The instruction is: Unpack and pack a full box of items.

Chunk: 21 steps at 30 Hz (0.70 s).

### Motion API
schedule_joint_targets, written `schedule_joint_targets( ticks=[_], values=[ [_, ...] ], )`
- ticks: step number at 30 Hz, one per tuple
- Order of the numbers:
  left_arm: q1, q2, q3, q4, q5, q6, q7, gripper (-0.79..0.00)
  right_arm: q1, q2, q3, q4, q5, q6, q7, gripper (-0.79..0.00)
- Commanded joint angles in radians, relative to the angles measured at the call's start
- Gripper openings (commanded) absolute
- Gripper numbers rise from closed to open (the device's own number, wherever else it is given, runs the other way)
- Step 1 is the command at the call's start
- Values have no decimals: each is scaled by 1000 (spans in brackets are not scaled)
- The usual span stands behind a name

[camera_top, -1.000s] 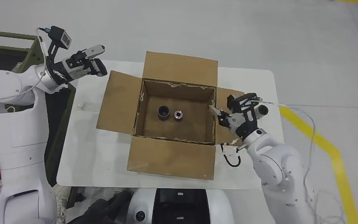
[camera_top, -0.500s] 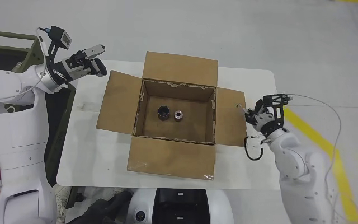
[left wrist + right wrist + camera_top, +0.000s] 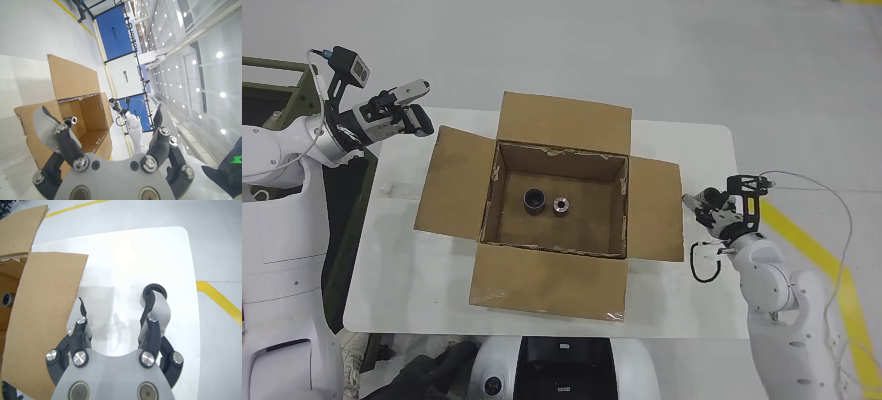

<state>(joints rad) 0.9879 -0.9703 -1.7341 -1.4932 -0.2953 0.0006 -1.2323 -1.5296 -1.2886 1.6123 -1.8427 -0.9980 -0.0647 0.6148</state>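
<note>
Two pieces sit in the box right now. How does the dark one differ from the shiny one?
The dark cylinder looks bigger than the shiny piece. The dark cylinder is black with a dark bore, while the shiny piece is silvery with a reddish centre. Both rest side by side on the floor of the box, open ends facing up.

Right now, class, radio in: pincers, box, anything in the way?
Left pincer open, by the table corner. Right pincer open, fingertip at a ring on the table. Box open, two parts inside. Flap between ring and box.
</note>
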Motion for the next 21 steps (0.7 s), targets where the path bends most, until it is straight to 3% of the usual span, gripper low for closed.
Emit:
schedule_joint_targets(
  ticks=[1,4,17,21],
  values=[
    [0,0,0,0,0,0,0,0,2,1,0,9,-2,1,-13,-219],
    [0,0,0,0,0,0,0,0,-3,2,-2,11,-11,10,-30,-86],
    [0,0,0,0,0,0,0,0,-3,2,-2,11,-11,10,-30,-86],
    [0,0,0,0,0,0,0,0,11,3,-5,42,-11,10,-38,-28]
  ],
)
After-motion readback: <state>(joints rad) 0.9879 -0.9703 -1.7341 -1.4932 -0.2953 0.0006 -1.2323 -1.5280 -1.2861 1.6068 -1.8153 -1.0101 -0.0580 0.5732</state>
